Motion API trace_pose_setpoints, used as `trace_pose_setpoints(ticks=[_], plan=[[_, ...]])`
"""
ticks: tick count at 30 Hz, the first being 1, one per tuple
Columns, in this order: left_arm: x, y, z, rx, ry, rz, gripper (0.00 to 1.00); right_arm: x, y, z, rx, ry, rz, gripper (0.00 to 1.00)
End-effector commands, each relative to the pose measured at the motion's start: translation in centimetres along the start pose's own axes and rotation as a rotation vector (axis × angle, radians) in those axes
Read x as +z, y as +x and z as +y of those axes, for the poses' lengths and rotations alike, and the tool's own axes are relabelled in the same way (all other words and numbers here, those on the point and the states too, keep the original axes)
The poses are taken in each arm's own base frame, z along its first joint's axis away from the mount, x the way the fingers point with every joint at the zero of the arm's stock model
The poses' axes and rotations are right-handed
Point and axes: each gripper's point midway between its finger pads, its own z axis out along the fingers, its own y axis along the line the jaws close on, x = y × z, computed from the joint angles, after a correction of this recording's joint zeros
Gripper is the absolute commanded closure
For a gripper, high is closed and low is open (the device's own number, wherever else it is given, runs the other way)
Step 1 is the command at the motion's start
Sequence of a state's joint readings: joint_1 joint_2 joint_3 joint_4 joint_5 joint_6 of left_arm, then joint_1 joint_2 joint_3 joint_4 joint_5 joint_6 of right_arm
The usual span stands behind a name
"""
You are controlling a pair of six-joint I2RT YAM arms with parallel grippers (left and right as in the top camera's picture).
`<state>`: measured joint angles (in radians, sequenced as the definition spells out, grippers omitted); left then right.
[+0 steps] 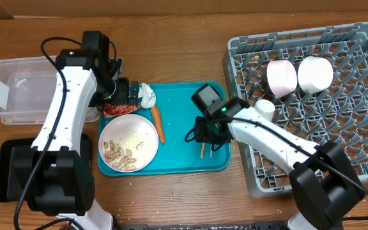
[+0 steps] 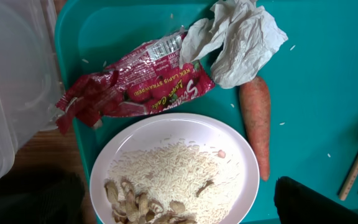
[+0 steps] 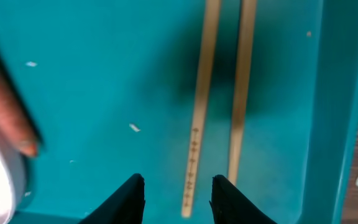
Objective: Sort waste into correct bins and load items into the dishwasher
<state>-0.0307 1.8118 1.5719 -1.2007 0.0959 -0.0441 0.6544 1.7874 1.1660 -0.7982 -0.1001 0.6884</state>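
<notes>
Just one chopstick (image 3: 199, 112) tip between right jaws; carrot (image 3: 4, 102) well aside.

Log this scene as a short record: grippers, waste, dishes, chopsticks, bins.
left gripper: open, empty, above plate and red snack wrapper
right gripper: open, straddling the end of one of the chopsticks
teal tray: holds wrapper, white tissue, carrot, plate, chopsticks
plate: rice and peanut shells
dish rack: two bowls, one cup
clear tub, black tray: left of teal tray
</notes>
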Motion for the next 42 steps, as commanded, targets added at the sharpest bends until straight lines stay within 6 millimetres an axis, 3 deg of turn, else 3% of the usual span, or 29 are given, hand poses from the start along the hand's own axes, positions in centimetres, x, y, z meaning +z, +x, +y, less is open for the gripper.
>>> trace_pose_setpoints(ticks=[1, 9, 14, 16, 20, 24, 28, 33, 35, 38, 42], plan=[[0.1, -0.4, 0.2, 0.018, -0.003, -0.002, 0.0, 0.9, 0.4, -0.6, 0.026, -0.01, -0.002, 0.62], [0.1, -0.4, 0.2, 0.018, -0.003, -0.002, 0.0, 3.3, 1.2, -2.3, 0.084, 0.02, -0.011, 0.76], [0.1, -0.4, 0.2, 0.018, -0.003, -0.002, 0.0, 3.3, 1.1, -2.0, 0.077, 0.011, -0.018, 0.79], [0.1, -0.4, 0.2, 0.018, -0.003, -0.002, 0.0, 3.3, 1.1, -2.0, 0.078, 0.012, -0.016, 0.94], [0.1, -0.4, 0.2, 0.018, -0.003, -0.002, 0.0, 2.8, 0.9, -1.7, 0.033, 0.009, -0.019, 0.96], [0.1, -0.4, 0.2, 0.018, -0.003, -0.002, 0.0, -0.8, -0.6, 0.6, -0.063, -0.046, -0.064, 0.96], [0.1, -0.4, 0.2, 0.018, -0.003, -0.002, 0.0, -6.6, -2.6, 2.7, -0.109, -0.108, -0.161, 0.96], [0.1, -0.4, 0.2, 0.018, -0.003, -0.002, 0.0, -12.9, -6.3, 0.5, -0.059, -0.06, -0.327, 0.96], [0.1, -0.4, 0.2, 0.018, -0.003, -0.002, 0.0, -13.7, -6.9, 0.0, -0.11, -0.08, -0.334, 0.96], [0.1, -0.4, 0.2, 0.018, -0.003, -0.002, 0.0, -13.3, -6.3, -0.7, -0.119, -0.085, -0.283, 0.95], [0.1, -0.4, 0.2, 0.018, -0.003, -0.002, 0.0, -12.5, -5.7, -0.8, -0.138, -0.069, -0.255, 0.75]])
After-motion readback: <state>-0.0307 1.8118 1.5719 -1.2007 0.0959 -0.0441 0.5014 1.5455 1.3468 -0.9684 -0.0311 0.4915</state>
